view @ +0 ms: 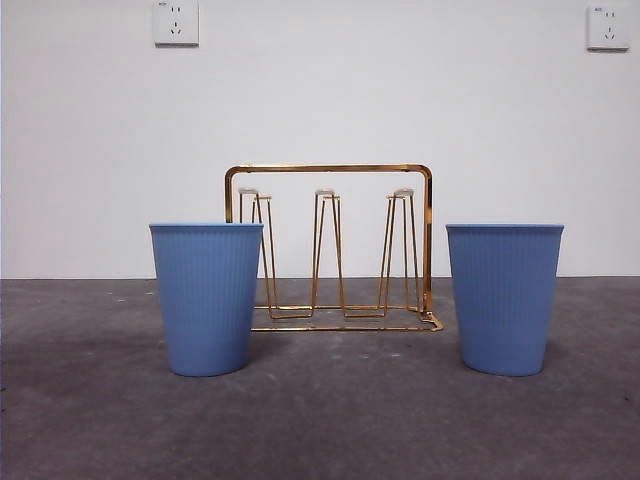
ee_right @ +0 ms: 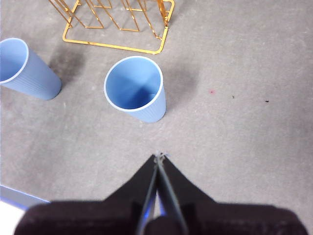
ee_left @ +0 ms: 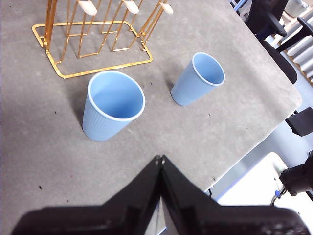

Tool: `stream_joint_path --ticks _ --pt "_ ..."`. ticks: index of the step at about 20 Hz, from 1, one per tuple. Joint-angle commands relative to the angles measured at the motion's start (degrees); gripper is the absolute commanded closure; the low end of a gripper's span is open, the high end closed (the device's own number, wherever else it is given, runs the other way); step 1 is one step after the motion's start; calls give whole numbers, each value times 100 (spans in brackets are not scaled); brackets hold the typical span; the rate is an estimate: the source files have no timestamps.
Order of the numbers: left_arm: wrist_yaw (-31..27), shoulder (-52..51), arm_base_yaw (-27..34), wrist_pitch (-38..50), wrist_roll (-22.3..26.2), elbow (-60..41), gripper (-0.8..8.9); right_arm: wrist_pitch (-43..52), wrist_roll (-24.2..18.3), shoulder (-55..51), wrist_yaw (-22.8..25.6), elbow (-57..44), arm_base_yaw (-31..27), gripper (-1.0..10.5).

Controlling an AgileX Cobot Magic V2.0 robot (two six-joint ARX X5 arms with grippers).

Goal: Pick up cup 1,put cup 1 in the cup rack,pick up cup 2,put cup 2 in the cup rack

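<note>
Two blue ribbed cups stand upright and empty on the grey table. In the front view one cup stands left and the other cup right, with the gold wire cup rack behind and between them. The rack holds nothing. My left gripper is shut and empty, above the table short of the left cup; the other cup and the rack show beyond. My right gripper is shut and empty, short of the right cup; the left cup and rack also show.
The grey table ends at a white wall with two sockets. The left wrist view shows the table's edge and dark equipment beyond it.
</note>
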Motion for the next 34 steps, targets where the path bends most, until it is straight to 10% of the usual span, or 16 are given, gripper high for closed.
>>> stream_joint_path --ticks 1,5,7,19,26,34 --pt "33 101 9 2 114 79 776 22 -63 -11 -15 31 2 909" --pt "341 243 -2 15 46 142 88 81 -17 -11 -20 33 2 526" --pt "560 304 -76 39 48 144 87 96 -2 24 -22 35 2 384" --pt "1624 927 -940 752 -411 472 90 719 352 1375 -219 85 214 383" --pt "2262 1272 -1360 1235 -616 472 90 1049 450 3329 1025 774 1082 389" --pt "2269 1298 -1506 1709 -1051 472 90 1165 496 4684 1296 1058 1519 460"
